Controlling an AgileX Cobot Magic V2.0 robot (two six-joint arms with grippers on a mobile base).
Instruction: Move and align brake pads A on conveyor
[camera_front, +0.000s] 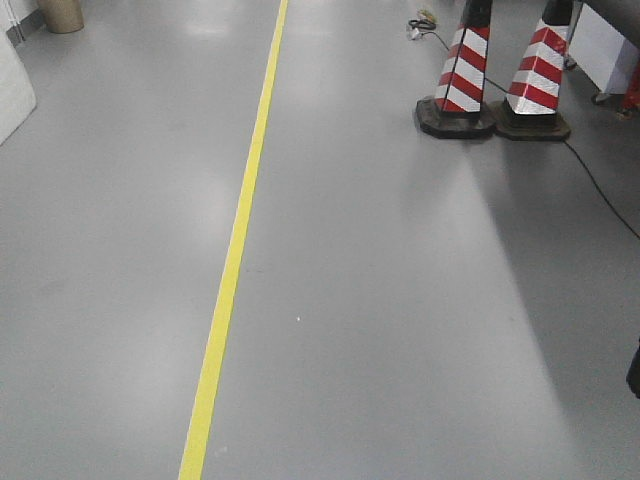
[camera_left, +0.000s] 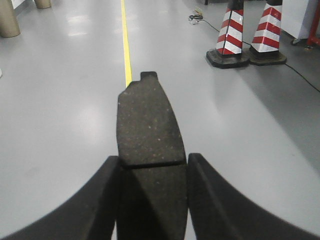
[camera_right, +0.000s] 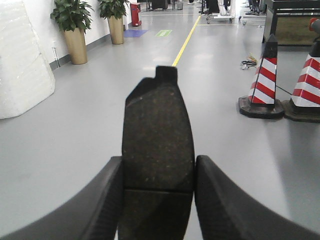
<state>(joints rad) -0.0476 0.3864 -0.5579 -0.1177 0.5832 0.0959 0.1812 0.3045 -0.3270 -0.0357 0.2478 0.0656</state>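
Carrying looks to be the step in hand: each arm holds a pad and no view shows the conveyor, so neither pad is on the belt yet.

On the left, the left gripper (camera_left: 152, 165) has its two black padded fingers pressed against the long edges of a dark grey-black, speckled, oblong brake pad (camera_left: 147, 120). The pad juts forward past the fingertips, with its thin groove lying just at them and a small tab at the far end. That wrist is pitched somewhat down toward the glossy grey floor (camera_left: 60, 125), above the thin yellow floor line (camera_left: 125, 45).

On the right, the right gripper (camera_right: 159, 167) is clamped the same way on a second brake pad (camera_right: 157, 125) of the same dark, grooved make. It is held nearer level and looks down the hall, with red-and-white striped traffic cones (camera_right: 261, 82) off to its right.

Both pads seem to hang in the air above the floor.

The next move, I judge, calls for bringing the belt within reach. Each pad then has to go down flat, squared side by side, before the fingers part.
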